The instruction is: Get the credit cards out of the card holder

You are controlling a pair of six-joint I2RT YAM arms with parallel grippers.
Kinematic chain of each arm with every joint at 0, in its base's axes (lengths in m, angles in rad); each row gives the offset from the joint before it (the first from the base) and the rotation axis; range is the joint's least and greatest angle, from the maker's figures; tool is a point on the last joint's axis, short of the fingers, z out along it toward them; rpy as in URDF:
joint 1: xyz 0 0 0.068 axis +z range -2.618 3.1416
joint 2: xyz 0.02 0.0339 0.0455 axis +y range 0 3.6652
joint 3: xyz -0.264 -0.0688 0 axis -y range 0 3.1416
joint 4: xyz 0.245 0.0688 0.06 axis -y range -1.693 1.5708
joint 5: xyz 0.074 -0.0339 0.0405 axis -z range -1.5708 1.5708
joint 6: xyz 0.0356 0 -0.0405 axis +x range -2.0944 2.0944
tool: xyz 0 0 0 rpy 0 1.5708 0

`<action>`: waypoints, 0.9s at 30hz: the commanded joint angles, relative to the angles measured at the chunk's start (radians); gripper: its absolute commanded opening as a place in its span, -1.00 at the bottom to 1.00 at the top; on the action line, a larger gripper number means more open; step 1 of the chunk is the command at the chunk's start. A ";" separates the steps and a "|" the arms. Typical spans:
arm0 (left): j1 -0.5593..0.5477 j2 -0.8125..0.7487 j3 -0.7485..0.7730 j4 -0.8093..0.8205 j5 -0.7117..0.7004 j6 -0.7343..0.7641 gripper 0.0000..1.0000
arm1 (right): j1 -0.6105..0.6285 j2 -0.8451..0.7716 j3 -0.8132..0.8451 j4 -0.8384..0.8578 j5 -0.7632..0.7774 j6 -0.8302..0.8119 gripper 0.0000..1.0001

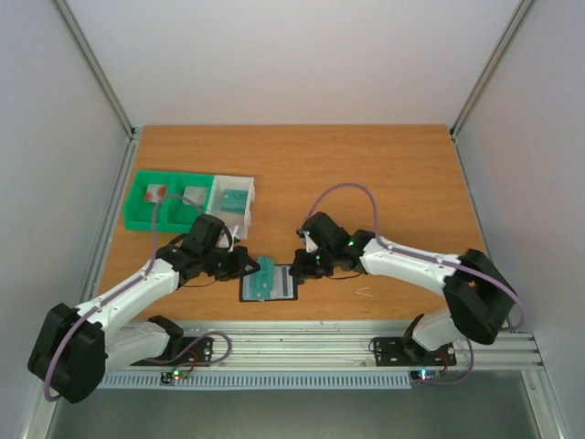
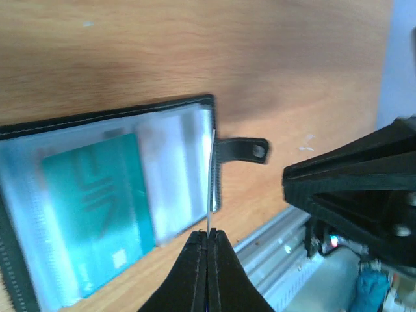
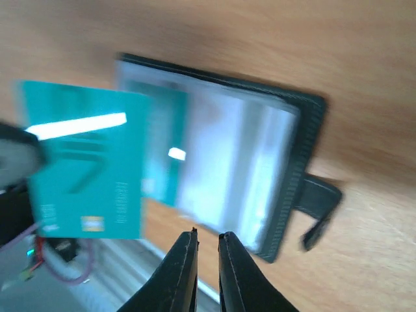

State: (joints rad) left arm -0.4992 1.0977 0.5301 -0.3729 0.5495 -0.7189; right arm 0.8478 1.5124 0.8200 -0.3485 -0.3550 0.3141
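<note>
Near the front edge of the bench (image 1: 384, 174) the wallet (image 1: 279, 288) lies open. The left hand (image 2: 208, 235), pressed together, pinches a teal card (image 3: 78, 169) over the wallet. The right hand (image 3: 208, 242) is barely spread and empty. Such cards are probably light, stiff and slippery (best to pinch an exposed edge). Another card (image 2: 97, 201) sits in its pocket.

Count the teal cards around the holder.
2. The held card is pinched in the left gripper, over the holder; the pocketed card lies inside it. Others may be hidden.
</note>
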 commanded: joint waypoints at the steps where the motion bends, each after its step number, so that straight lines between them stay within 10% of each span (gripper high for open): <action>1: 0.002 -0.033 0.082 -0.069 0.160 0.129 -0.99 | -0.018 -0.120 0.136 -0.169 -0.051 -0.277 -0.74; 22: -0.135 -0.109 0.158 0.103 0.539 0.128 -0.99 | -0.058 -0.203 0.339 -0.546 -0.418 -0.618 -0.24; 27: -0.140 -0.111 0.155 0.122 0.572 0.124 -0.99 | -0.059 -0.187 0.323 -0.526 -0.460 -0.626 -0.48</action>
State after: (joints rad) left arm -0.6327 1.0004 0.6678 -0.3313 1.0580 -0.5938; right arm 0.7929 1.3136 1.1603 -0.8764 -0.7368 -0.2886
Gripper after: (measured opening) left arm 0.009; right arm 0.328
